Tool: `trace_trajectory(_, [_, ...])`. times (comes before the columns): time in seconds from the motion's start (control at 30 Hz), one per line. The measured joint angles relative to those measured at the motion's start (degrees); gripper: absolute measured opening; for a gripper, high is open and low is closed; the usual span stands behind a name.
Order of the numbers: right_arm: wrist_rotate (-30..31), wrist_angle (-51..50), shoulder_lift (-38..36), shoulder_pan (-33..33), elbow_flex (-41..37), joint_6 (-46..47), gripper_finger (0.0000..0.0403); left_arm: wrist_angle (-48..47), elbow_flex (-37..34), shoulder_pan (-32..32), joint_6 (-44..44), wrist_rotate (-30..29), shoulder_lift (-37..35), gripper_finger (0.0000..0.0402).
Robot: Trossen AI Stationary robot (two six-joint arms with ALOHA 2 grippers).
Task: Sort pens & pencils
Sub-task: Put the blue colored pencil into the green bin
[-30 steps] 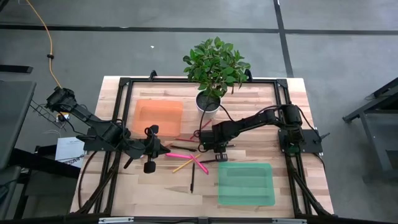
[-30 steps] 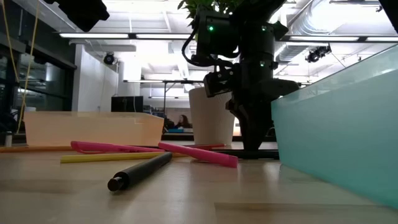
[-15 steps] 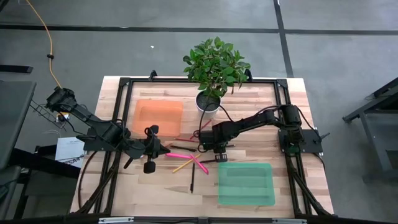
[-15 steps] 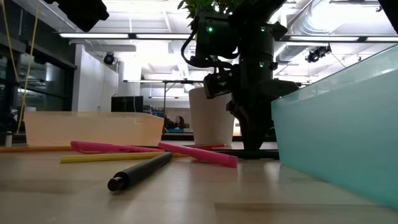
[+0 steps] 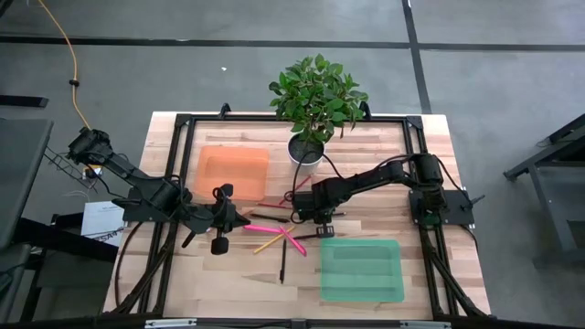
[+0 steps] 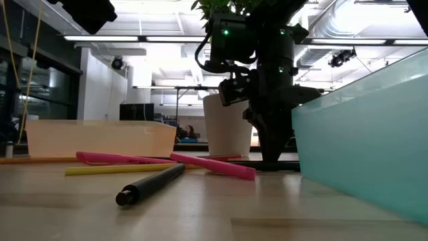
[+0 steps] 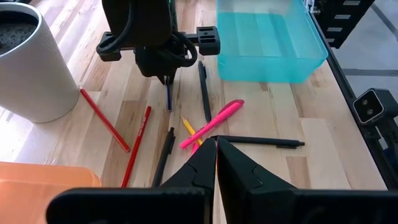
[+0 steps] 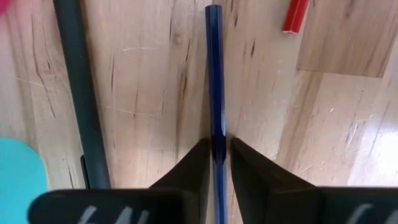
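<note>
Nothing shifted on the table since 1 second ago; arms and sticks in the same spots in both the high and the low view.

Right gripper (image 8: 216, 154) down at the table (image 5: 420, 228) near its middle, just in front of the white pot (image 7: 28, 65); fingers (image 8: 194, 163) drawn in narrow on either side of a blue pencil (image 8: 214, 74), flat on the wood. Both wrist views show this squeeze; from above the blue stick is hidden under the arm.

Left gripper (image 7: 216, 155) hanging left of the pile, fingertips pressed together, holding nothing.

Left wrist view alone sorts the scatter: 2 red pencils (image 7: 104, 120) near the pot, a pink pen (image 7: 211, 123) crossed over a yellow pencil (image 7: 189, 129), dark pens (image 7: 204, 90) beside them. Teal bin (image 5: 361, 270) on the near right, orange bin (image 5: 233, 169) on the far left.

Low view: a black pen (image 6: 150, 184) nearest the camera.
</note>
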Motion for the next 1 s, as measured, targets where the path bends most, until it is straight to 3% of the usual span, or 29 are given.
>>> trace_trajectory(0.67, [0.0,0.1,-0.2,0.0,0.0,0.1,0.0017,0.0,0.0,0.0,0.0,0.0,0.0,0.0005])
trace_trajectory(1.0, [0.2,-1.4,0.2,0.0,4.6,0.0,0.0016,0.0,0.0,0.0,0.0,0.0,0.0,0.0005])
